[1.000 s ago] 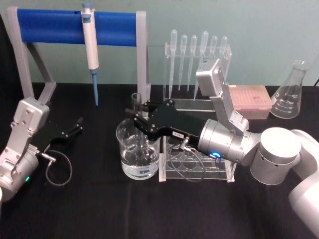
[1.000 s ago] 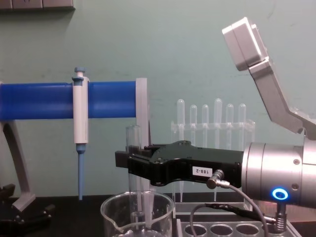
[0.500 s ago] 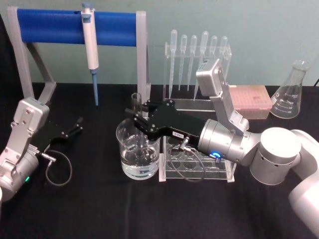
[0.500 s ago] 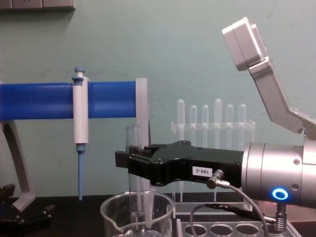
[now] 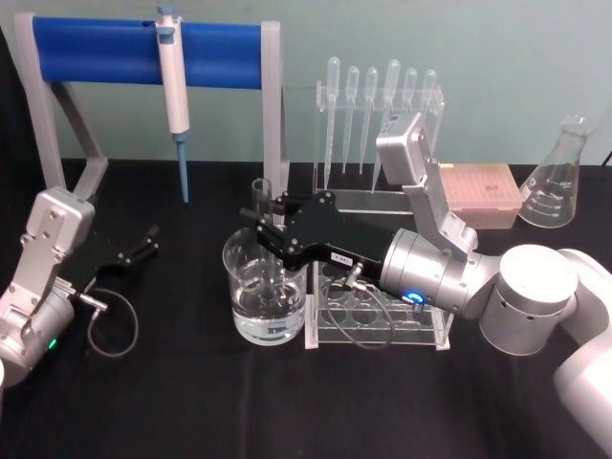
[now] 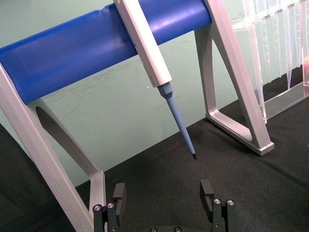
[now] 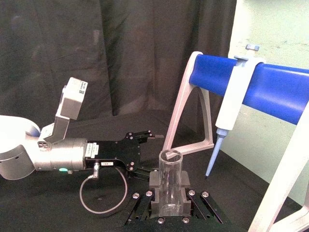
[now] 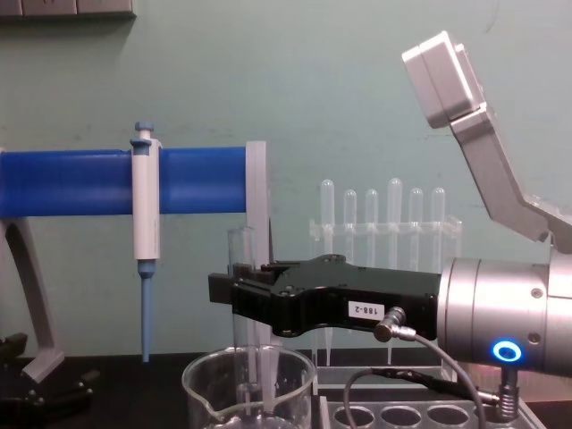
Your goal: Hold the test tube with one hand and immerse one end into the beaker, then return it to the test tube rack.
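On the black worktop (image 5: 191, 402), the beaker (image 5: 269, 292) stands in front of the robot. The tube (image 7: 170, 169) is upright in it, lower end down inside the glass and open top rising above the rim. The right pincer (image 5: 260, 228) reaches in level from the right, directly over the beaker, its two black fingers closed against the tube's sides partway up. How deep the tube's end sits cannot be told. Just beside the beaker on its right lies the clear rack (image 8: 400, 416) with round holes, under the right arm's silver wrist. Well to the left of the beaker, the left pincer (image 6: 163, 193) sits low over the worktop, fingers spread wide with nothing between them. Behind the beaker to the left, a micropipette (image 5: 175, 96) hangs on a blue-barred stand (image 5: 96, 53). Behind the beaker to the right stand a row of pipettes (image 5: 378, 105), a pink box (image 5: 478, 196) and, farthest right, a flask (image 5: 559, 177).
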`<state>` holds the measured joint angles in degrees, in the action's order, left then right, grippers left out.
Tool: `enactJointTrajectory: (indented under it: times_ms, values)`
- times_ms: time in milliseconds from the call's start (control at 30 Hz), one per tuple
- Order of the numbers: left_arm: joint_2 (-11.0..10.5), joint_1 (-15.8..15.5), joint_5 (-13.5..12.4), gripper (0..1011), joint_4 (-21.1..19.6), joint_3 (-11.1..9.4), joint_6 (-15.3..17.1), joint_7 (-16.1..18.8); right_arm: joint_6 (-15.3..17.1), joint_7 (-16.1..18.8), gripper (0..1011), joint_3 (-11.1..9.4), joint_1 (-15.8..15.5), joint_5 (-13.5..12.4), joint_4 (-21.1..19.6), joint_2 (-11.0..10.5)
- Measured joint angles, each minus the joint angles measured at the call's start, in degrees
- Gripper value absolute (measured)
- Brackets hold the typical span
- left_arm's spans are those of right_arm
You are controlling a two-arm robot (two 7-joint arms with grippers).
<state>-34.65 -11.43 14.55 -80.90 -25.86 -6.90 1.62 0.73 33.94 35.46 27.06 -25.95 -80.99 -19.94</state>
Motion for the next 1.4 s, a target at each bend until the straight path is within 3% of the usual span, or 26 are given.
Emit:
enactJointTrajectory:
  times_ms: [1400]
  values:
    - [0.0,0.0,0.0,1000,0.0,0.0,0.0,0.0,0.0,0.0,241,0.0,0.0,0.0,0.0,0.0]
